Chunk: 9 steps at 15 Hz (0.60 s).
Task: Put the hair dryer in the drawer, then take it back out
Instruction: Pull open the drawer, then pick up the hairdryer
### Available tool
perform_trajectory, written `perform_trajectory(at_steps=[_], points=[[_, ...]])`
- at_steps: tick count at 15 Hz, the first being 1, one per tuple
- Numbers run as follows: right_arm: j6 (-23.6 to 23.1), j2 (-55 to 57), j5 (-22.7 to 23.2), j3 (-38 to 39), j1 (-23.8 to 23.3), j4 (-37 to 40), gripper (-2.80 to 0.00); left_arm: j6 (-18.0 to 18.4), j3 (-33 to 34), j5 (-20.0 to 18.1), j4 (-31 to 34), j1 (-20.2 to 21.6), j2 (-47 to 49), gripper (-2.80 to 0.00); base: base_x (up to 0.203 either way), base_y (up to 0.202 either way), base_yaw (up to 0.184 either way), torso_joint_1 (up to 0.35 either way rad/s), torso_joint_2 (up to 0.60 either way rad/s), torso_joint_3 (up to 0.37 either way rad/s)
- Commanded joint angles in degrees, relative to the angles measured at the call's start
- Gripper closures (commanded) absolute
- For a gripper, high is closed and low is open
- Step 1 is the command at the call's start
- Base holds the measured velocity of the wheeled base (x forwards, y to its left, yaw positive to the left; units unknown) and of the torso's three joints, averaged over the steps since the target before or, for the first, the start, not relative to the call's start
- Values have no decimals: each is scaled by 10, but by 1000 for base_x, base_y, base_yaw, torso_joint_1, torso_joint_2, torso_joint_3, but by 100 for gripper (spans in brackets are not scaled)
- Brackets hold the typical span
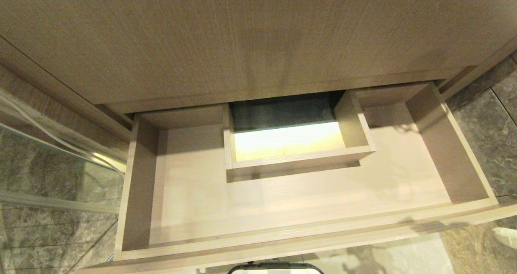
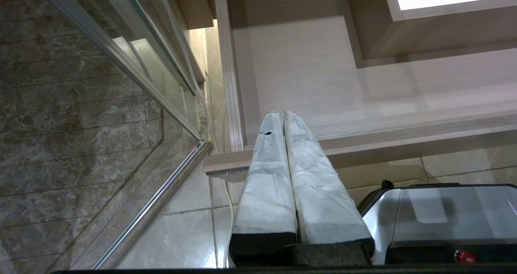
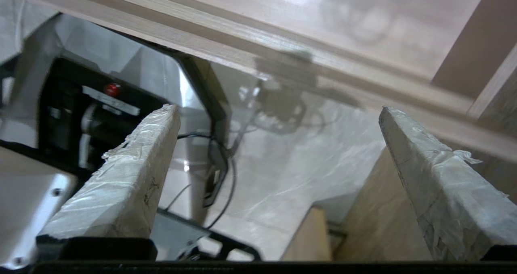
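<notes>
The drawer [image 1: 307,197] stands pulled out below me, wide and shallow, light wood. Its floor runs in a U around a rectangular cut-out [image 1: 291,145], and nothing lies in it. The hair dryer is out of view in every frame. My left gripper [image 2: 282,113] is shut with nothing between its wrapped fingers; it sits low in front of the drawer's left front corner [image 2: 226,161]. My right gripper [image 3: 278,108] is open and empty, just below and in front of the drawer's front edge [image 3: 226,36], over the tiled floor [image 3: 291,177]. Neither gripper is clearly in the head view.
A taller wood panel [image 1: 242,44] rises above the drawer. A glass panel with a metal rail [image 1: 48,165] stands at the left, dark marble tiles [image 1: 484,137] at the right. My own base [image 2: 444,209] sits on the floor under the drawer front.
</notes>
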Motion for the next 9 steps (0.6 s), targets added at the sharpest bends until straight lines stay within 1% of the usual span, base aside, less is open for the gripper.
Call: perform_trajectory(at_steps=[1, 2, 3, 6, 9], points=[[50, -24, -7, -13, -7, 15, -280, 0, 0, 0, 0, 0, 1, 0, 0, 0, 0, 0, 0, 0], [69, -25, -23, -17, -9, 12, -280, 0, 0, 0, 0, 0, 0, 0, 0, 0, 0, 0, 0, 0], [73, -26, -27, -17, -9, 12, -280, 0, 0, 0, 0, 0, 1, 0, 0, 0, 0, 0, 0, 0], [75, -26, -31, -19, -15, -4, -280, 0, 0, 0, 0, 0, 1, 0, 0, 0, 0, 0, 0, 0], [99, -8, -36, -22, -24, -27, -280, 0, 0, 0, 0, 0, 1, 0, 0, 0, 0, 0, 0, 0]])
